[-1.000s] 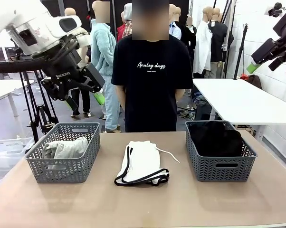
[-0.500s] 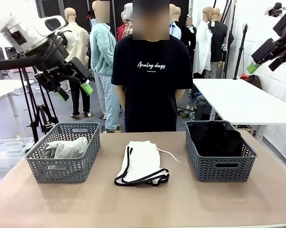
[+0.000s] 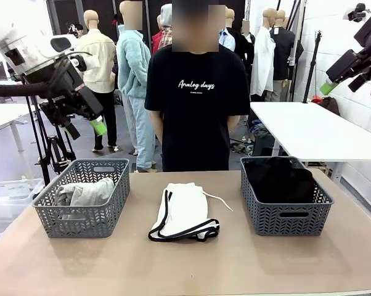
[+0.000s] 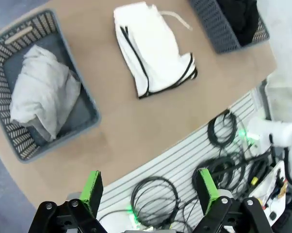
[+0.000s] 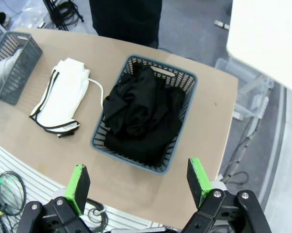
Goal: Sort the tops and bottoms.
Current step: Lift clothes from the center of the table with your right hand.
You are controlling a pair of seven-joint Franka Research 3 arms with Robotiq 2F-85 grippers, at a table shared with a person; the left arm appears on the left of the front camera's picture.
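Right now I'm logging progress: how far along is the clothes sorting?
Done: a grey top lies in the left basket, black bottoms fill the right basket. In hand: nothing; the left gripper and right gripper are open, raised above the table. Left: the white shorts lie between the baskets, unsorted.

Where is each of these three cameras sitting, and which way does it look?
Front view: fixed on the robot's side, facing across the table at the standing person; the left tool shows raised at upper left, the right tool at upper right.
Left wrist view: high on the left arm, looking down past its open tool at the grey top in its basket.
Right wrist view: high on the right arm, looking down past its open tool at the black bottoms.
Shared: all show the white shorts on the table.
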